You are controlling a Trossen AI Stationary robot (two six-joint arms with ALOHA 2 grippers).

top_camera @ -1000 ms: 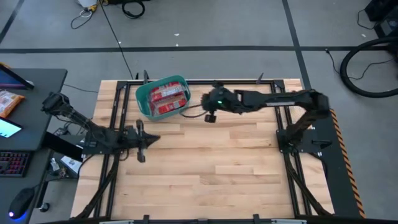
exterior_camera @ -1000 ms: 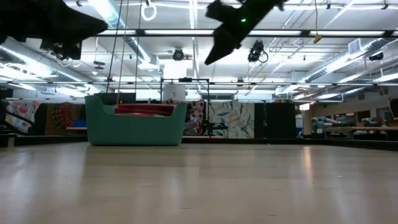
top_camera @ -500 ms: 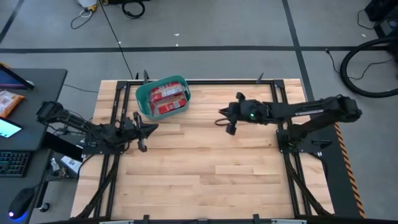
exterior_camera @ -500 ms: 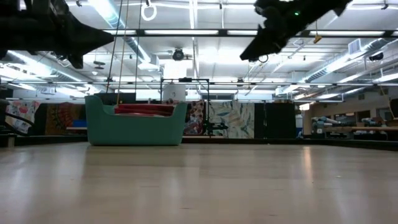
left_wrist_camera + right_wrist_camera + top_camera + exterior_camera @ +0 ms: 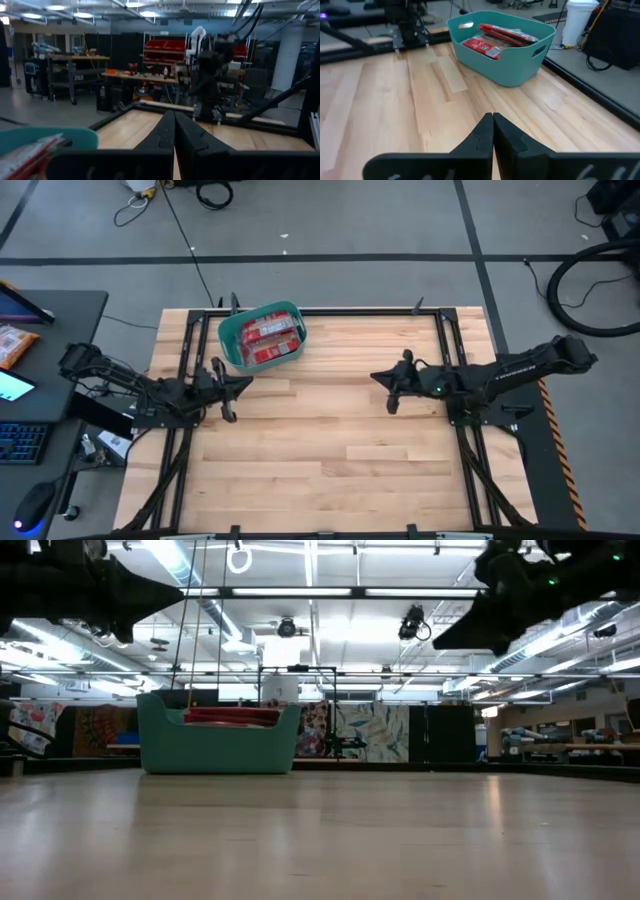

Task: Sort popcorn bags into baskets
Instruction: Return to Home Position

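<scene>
High view: teal basket [image 5: 232, 338] sits on the far-left part of the wooden bench [image 5: 320, 450], with the red popcorn bags [image 5: 272, 340] stacked inside. Left tool [image 5: 245, 383] hangs over the bench's left side, near the basket but apart from it. Right tool [image 5: 378, 377] is over the right side, well apart from the basket.

Low view: basket [image 5: 218, 748] far left, bags [image 5: 232, 716] peeking over the rim; both arms up above.

Left wrist view: left tool [image 5: 174, 114] has its fingers pressed together, nothing held; basket corner [image 5: 75, 136] beside it.

Right wrist view: right tool [image 5: 493, 116] is also closed tight and empty; basket [image 5: 512, 67] with bags [image 5: 495, 37] lies ahead.
</scene>
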